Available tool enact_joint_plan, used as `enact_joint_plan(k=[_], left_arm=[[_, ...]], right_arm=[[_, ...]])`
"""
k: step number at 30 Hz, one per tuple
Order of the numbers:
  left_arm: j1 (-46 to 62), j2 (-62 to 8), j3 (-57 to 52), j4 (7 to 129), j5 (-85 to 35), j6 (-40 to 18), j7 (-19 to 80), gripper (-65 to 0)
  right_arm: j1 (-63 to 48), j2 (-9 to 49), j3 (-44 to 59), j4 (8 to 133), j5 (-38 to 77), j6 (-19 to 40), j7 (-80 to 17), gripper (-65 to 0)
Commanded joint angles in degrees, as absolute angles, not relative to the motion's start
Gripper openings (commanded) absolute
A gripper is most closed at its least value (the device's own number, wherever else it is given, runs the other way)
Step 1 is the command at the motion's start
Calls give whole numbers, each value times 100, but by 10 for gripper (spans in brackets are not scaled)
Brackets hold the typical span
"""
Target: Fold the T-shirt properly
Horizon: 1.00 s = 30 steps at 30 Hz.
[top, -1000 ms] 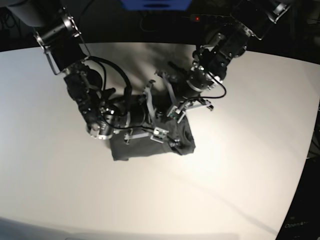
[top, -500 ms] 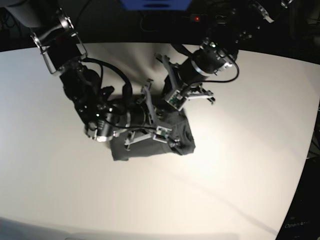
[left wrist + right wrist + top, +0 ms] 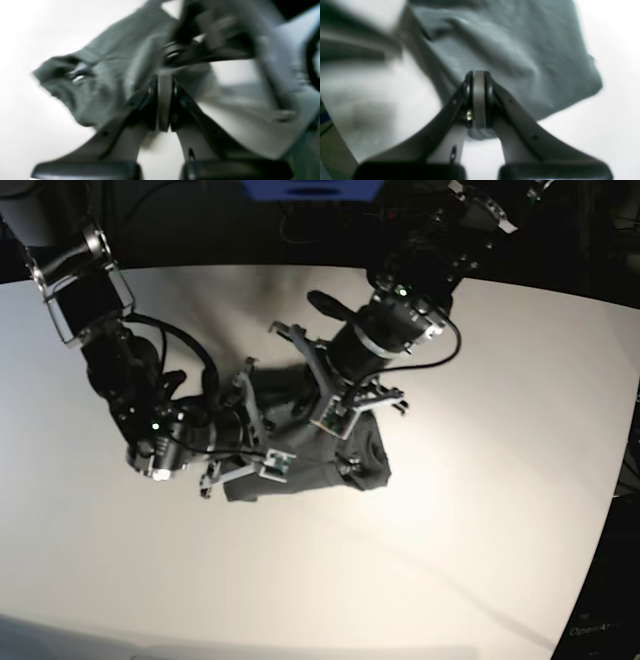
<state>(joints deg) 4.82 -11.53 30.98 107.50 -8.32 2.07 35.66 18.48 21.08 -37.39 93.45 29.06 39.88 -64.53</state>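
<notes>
Both arms have pulled back toward the upper left; left gripper (image 3: 163, 100) and right gripper (image 3: 478, 98) pinched closed, empty, leaving the T-shirt (image 3: 345, 460) bundled mid-frame, so the fold looks nearly finished.

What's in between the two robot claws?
In the base view, only the T-shirt lies between the left gripper and the right gripper. Both wrist views show the jaws closed, with grey cloth right behind them.

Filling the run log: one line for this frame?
stage: mid-fold | T-shirt: bunched on table | left tool: shut, over shirt | right tool: shut, at shirt edge | wrist views: blurred
</notes>
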Motion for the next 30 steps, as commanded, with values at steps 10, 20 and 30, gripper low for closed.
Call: enact_joint_plan(k=[10, 20, 30], left_arm=[[338, -945, 2369, 10352, -796, 224, 3415, -632], [31, -936, 2387, 9024, -796, 224, 2721, -632], [-22, -945, 2404, 8734, -796, 224, 2721, -632]], right_arm=[[2396, 2343, -3688, 9437, 2985, 4000, -6378, -649], [2387, 2343, -3301, 9437, 2985, 4000, -6396, -649], [2651, 2202, -2870, 9411, 2985, 4000, -6378, -649]])
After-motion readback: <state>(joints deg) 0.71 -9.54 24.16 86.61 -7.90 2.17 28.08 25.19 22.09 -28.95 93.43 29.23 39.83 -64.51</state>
